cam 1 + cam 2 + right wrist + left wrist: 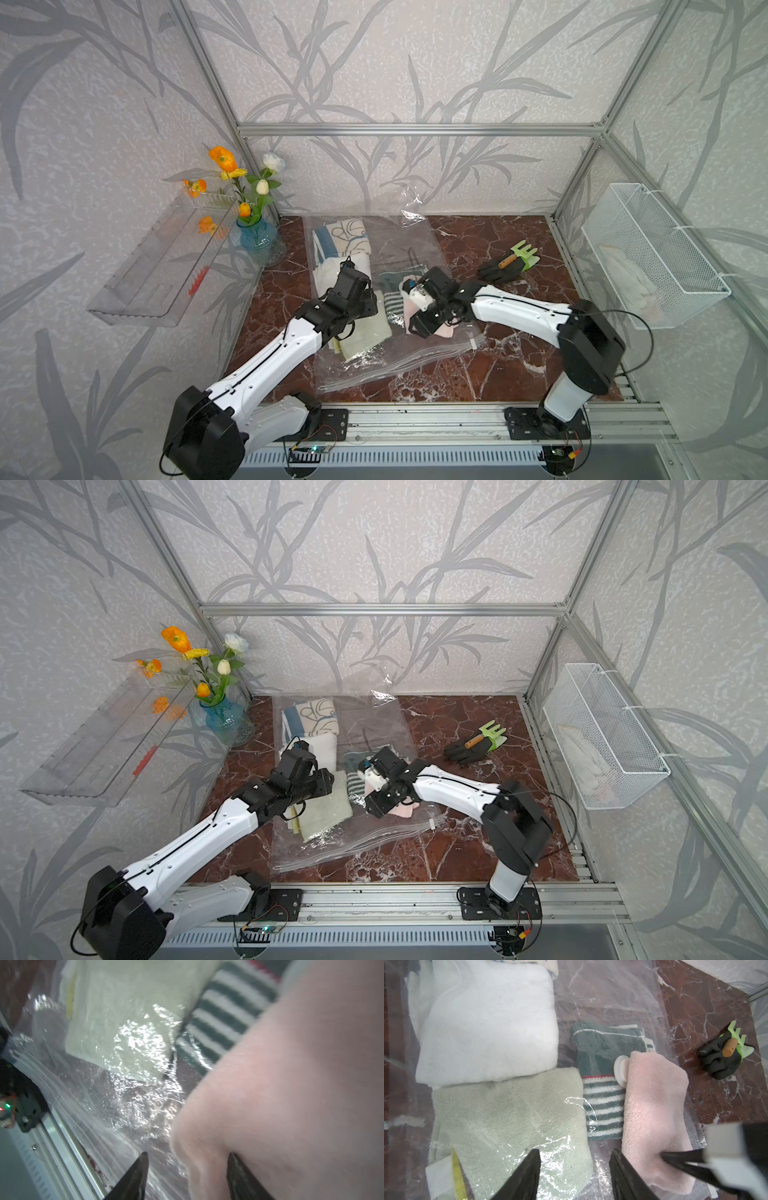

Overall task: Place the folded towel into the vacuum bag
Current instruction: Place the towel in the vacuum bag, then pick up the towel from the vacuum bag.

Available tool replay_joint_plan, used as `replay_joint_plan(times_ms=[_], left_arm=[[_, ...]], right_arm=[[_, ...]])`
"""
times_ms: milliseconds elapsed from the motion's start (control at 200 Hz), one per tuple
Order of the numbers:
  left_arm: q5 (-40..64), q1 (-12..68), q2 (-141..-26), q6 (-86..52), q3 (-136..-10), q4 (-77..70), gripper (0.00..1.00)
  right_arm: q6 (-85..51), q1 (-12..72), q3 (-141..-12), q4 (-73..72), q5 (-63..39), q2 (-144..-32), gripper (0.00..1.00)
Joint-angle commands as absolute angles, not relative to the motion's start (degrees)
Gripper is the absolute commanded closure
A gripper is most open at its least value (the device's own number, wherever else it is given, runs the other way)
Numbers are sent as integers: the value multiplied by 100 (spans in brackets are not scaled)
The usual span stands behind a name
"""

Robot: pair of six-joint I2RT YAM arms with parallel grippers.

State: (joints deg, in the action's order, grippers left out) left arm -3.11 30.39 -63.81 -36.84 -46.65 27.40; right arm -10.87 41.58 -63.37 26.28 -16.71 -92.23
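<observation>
Left wrist | five towels (654, 1105) | one vacuum bag (602, 991) | left gripper (575, 1151) spread | right gripper (188, 1154) spread

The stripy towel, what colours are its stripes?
Dark green and white on the striped towel, plus one thin red line. Best seen in the left wrist view.

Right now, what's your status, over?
Left gripper open above clear crinkly plastic vacuum bag. Right gripper open at folded pink fleece towel, near bag's zip edge; inside or not, unclear. White round valve against towel.
</observation>
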Motion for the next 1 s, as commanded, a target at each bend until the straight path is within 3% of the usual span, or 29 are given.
replay_joint_plan(times_ms=[0, 115, 285, 465, 680, 995], left_arm=[[48, 3297, -6615, -3543, -4811, 2539, 47], [330, 3847, -7360, -3477, -5283, 1965, 49], [852, 4229, -8749, -3260, -6577, 1977, 54], [1123, 4275, -9516, -3318, -6906, 1736, 60], [981, 4110, -9919, -3431, -6391, 1553, 75], [904, 3906, -9539, -3718, -5290, 1166, 75]], right_arm=[[-2557, 3009, -5689, 2187, -2745, -8587, 41], [-2859, 2219, -4874, 1549, -3465, -8653, 39], [-2837, 2058, -4887, 1261, -3289, -9077, 38], [-3025, 1960, -4892, 691, -3527, -9950, 36], [-3457, 1967, -4741, 64, -3669, -10176, 34], [-4035, 2102, -4439, -879, -3775, -10549, 39]])
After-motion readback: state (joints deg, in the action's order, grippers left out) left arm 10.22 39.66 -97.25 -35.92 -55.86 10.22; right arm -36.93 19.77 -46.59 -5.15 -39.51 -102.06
